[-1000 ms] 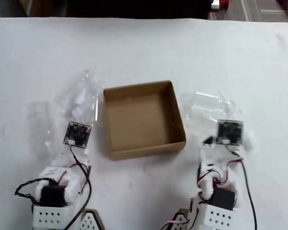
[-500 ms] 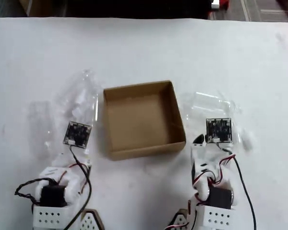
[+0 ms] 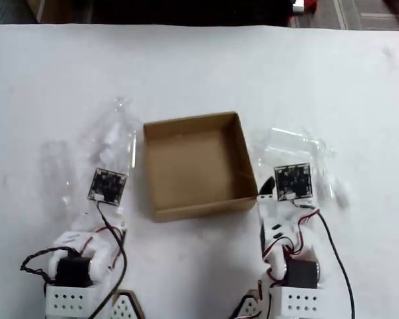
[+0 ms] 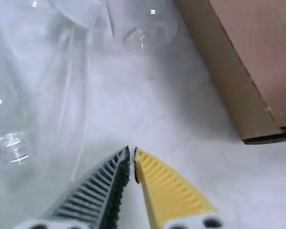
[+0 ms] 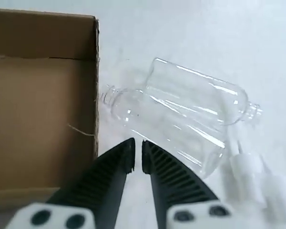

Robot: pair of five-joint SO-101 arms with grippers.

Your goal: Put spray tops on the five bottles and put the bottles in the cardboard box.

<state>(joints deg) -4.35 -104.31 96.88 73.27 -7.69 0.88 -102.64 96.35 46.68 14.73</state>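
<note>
Bottles [image 3: 113, 136] lie on the worktop [image 3: 199, 66] either side of the cardboard box [image 3: 203, 207] in the high view. Left wrist view: left jaws pressed together, bottles ahead of their tips. Right wrist view: right jaws all but pressed together, empty; bottles and spray tops [image 5: 248, 171] lie just beyond.

A white table [image 3: 206, 66], a red object [image 3: 310, 5] beyond.

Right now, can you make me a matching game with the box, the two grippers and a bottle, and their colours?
Things:
1. cardboard box
2. left gripper
3. right gripper
4. bottle lying beside the box

Colours:
a. black
b. see-through
c. brown
d. grey and yellow

Pairs: 1-c, 2-d, 3-a, 4-b
</note>
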